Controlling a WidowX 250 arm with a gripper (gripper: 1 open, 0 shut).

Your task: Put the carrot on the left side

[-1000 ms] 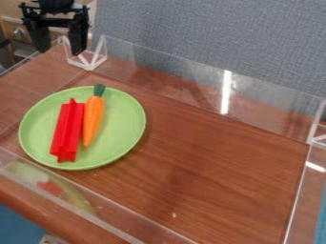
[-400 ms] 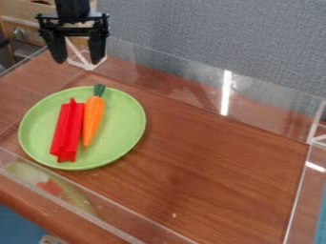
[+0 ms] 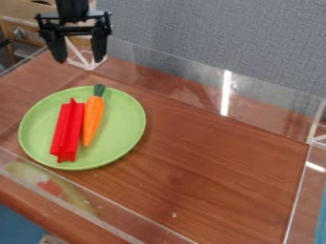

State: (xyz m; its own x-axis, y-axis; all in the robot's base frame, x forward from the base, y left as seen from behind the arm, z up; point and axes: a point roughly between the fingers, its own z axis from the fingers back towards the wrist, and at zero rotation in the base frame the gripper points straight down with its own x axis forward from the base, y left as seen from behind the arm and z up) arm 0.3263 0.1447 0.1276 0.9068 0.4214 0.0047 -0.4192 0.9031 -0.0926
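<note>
1. Since the earlier frame, your pincer [image 3: 79,59] has shifted rightward and slightly nearer the plate [image 3: 125,141]; the food pieces lie where they did. It hangs beyond the plate's far rim, fingers spread wide, with nothing between them.
2. Left of the plate, you have only a narrow strip of bench [image 3: 204,162] before the clear edging. If "left side" means that strip, a release too far out could catch the edging, and one too close could leave the carrot propped on the rim. If it means the plate's own left part, watch the next item.
3. On the plate, left of its middle, the red piece [image 3: 67,132] takes up much of the room you may want. Set the carrot down there without lifting well over it, and you would probably push the red piece or end with one lying across the other.
4. Near the plate's middle lies the carrot [image 3: 93,119], just right of the red piece, green top toward the far rim. With your fingers spread so wide, the left one could land on the red piece and drag both. Gripping only the green top or the tapered end could let the carrot swing or slip; pressing too low could tip or slide the plate.
5. Right of the plate, bare bench gives you an easy wrong answer: a mirrored sense of left would send the carrot there.
</note>
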